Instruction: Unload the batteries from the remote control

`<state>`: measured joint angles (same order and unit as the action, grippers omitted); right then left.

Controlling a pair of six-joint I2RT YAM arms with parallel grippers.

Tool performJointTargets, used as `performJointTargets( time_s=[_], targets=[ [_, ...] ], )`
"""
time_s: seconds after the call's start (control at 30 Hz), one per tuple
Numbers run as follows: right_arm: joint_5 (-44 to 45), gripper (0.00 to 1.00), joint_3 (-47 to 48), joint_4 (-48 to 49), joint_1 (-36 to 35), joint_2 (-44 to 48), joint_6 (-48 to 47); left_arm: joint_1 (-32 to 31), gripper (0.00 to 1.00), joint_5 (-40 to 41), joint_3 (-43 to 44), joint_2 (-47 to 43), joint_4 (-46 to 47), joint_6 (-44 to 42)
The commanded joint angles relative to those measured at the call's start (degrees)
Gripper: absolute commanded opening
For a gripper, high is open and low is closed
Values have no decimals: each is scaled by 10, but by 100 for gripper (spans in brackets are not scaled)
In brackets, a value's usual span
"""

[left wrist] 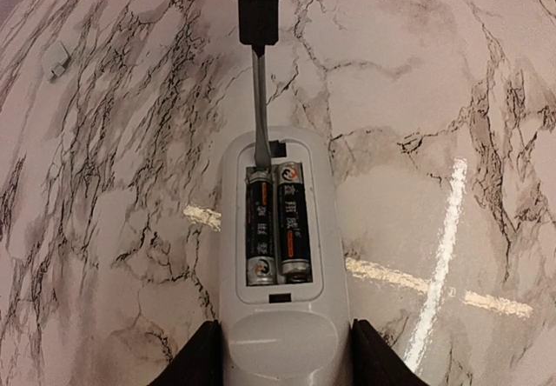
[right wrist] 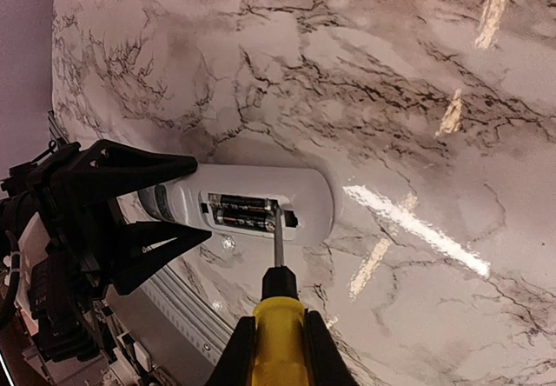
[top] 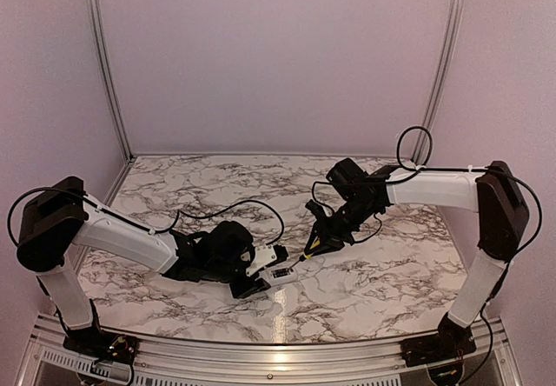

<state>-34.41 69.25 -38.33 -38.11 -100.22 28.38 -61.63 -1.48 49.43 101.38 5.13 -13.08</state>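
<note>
The white remote control (left wrist: 282, 334) lies on the marble table with its battery bay uncovered. Two dark batteries (left wrist: 276, 221) sit side by side inside it. My left gripper (left wrist: 282, 360) is shut on the remote's near end, one black finger (left wrist: 195, 360) on each side. My right gripper (right wrist: 278, 351) is shut on the yellow handle of a screwdriver (right wrist: 278, 316). The screwdriver's metal tip (left wrist: 259, 156) rests at the far end of the left battery. From above, the remote (top: 278, 273) lies at centre front, between the left gripper (top: 256, 280) and the right gripper (top: 328, 236).
A small white piece (left wrist: 57, 58) lies on the marble to the far left of the remote. An aluminium rail (right wrist: 187, 316) runs along the table's near edge. Both arms' black cables (top: 252, 205) hang over the middle of the table.
</note>
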Motion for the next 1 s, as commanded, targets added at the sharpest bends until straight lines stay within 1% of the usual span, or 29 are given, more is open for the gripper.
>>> performJointTargets(
  time_s=[0.0,0.3,0.7,0.97],
  targets=[
    [-2,0,0,10,-6,-11,-10,-4,0,-1,15,14,-2,1],
    [-2,0,-2,13,-6,-17,-16,-4,0,-2,19,18,-4,-1],
    [-28,0,-34,53,-6,-29,-24,-4,0,-3,20,20,-6,-3],
    [-49,0,-52,69,-4,-40,-48,-4,0,-3,19,20,-5,-5]
  ],
)
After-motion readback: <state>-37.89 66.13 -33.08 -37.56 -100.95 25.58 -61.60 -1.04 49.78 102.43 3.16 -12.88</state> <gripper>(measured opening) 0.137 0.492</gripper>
